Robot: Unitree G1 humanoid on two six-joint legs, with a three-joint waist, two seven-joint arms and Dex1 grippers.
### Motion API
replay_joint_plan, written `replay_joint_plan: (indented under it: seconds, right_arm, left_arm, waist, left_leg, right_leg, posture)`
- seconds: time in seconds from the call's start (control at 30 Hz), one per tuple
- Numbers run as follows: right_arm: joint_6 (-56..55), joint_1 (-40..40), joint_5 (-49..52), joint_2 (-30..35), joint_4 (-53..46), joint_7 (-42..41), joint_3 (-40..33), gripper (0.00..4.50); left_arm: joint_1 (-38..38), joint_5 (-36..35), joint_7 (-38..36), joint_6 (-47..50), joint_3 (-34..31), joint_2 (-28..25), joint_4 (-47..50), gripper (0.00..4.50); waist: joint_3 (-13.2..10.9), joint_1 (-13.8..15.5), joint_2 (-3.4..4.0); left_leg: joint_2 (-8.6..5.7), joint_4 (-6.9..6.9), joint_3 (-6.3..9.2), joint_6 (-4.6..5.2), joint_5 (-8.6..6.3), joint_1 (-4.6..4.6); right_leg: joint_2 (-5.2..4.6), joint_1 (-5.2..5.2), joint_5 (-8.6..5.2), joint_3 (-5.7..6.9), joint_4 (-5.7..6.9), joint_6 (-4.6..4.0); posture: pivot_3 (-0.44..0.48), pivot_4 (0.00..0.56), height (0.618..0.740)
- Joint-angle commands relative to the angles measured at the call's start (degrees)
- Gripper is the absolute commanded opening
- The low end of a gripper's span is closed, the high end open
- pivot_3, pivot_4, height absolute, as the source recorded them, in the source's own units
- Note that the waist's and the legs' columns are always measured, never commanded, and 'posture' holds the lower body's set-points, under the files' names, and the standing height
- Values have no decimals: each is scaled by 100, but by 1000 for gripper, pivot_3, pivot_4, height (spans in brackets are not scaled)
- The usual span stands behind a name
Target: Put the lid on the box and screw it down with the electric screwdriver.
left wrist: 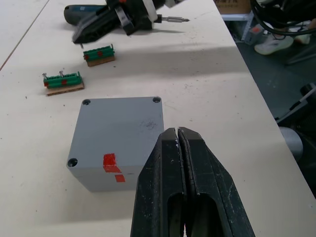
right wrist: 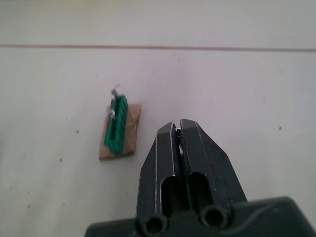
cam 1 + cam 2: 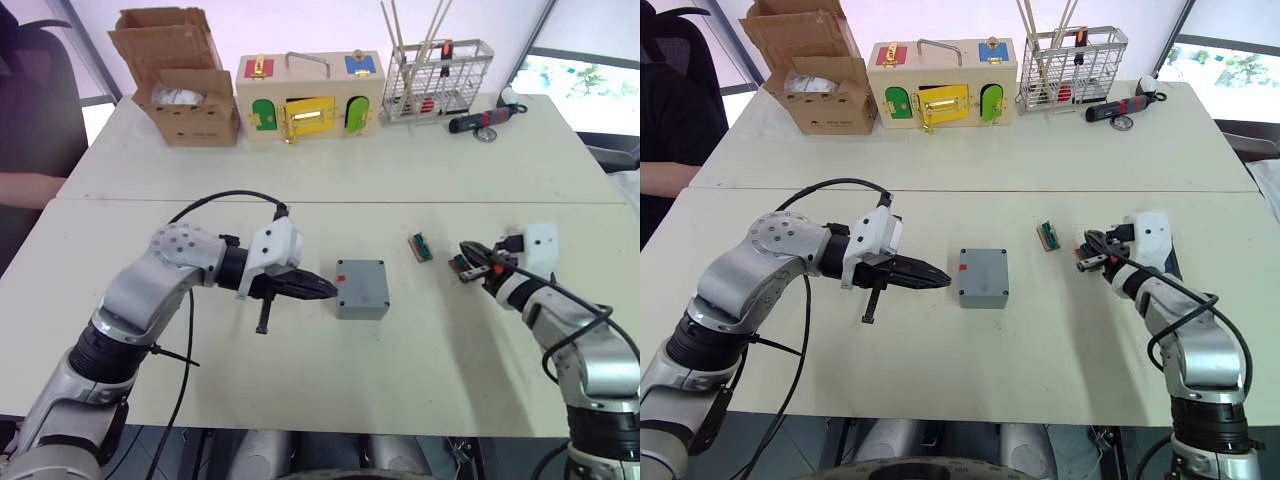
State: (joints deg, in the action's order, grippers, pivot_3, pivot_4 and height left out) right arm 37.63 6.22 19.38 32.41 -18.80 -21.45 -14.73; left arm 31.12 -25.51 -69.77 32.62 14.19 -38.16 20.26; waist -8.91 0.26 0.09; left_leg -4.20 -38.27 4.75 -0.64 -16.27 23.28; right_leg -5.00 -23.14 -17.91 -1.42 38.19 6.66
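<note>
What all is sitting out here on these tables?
Cardboard box: one, brown, far left.
Wooden box: one, coloured doors, far middle.
Basket: one, wire, far right.
Hand tool: one, black-red, beside the basket.
Box: one, grey, near centre.
Lid: one, grey, on the box.
Blocks: two, green, right of the box.
Screwdriver: one, dark, behind the right pincer.
Person: one, dark sleeve, left edge.
Left pincer: black, shut, beside the box.
Right pincer: black, shut, by a block.
</note>
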Motion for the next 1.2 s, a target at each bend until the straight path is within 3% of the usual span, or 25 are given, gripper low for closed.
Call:
replay_joint_plan:
  seconds: [0.03, 0.2, 0.4, 0.7, 1.2]
  right_arm:
    - [222, 166, 184, 75, -508, 39, -230, 19]
    - [669, 463, 759, 176, -1113, -265, -240, 19]
    - [1122, 710, 1297, 199, -1645, -661, 464, 19]
    - [852, 675, 1073, 56, -1421, -703, 1179, 19]
    - [638, 511, 829, 71, -1201, -795, 1452, 19]
  left_arm:
    - [-8, -23, -25, -121, -55, -30, -16, 0]
    - [-5, -8, -54, -151, -92, -64, -221, 0]
    - [-51, 309, 59, -374, -71, -149, -523, 0]
    - [-247, 500, 503, -389, -163, -66, -620, 0]
    - [-294, 440, 650, -282, -160, -70, -484, 0]
  waist:
    - [0, 0, 0]
    - [0, -2, 0]
    - [0, -55, 0]
    - [0, -93, 0]
    - [0, -91, 0]
  left_leg:
    - [0, 0, 0, 0, 0, 0]
    - [0, 0, 0, 0, 0, 0]
    - [2, 2, 5, 1, 0, 1]
    - [0, 2, 5, 0, 0, 2]
    - [0, 2, 5, 0, 0, 2]
  right_leg:
    - [0, 0, 0, 0, 0, 0]
    - [0, 0, 0, 0, 0, 0]
    - [0, 0, 0, 3, -1, 0]
    - [-2, -1, 0, 3, -1, 0]
    - [-2, -4, 0, 3, -1, 0]
  posture:
    - [0, 150, 740]
    - [0, 150, 740]
    - [0, 150, 740]
    - [0, 150, 740]
    - [0, 150, 740]
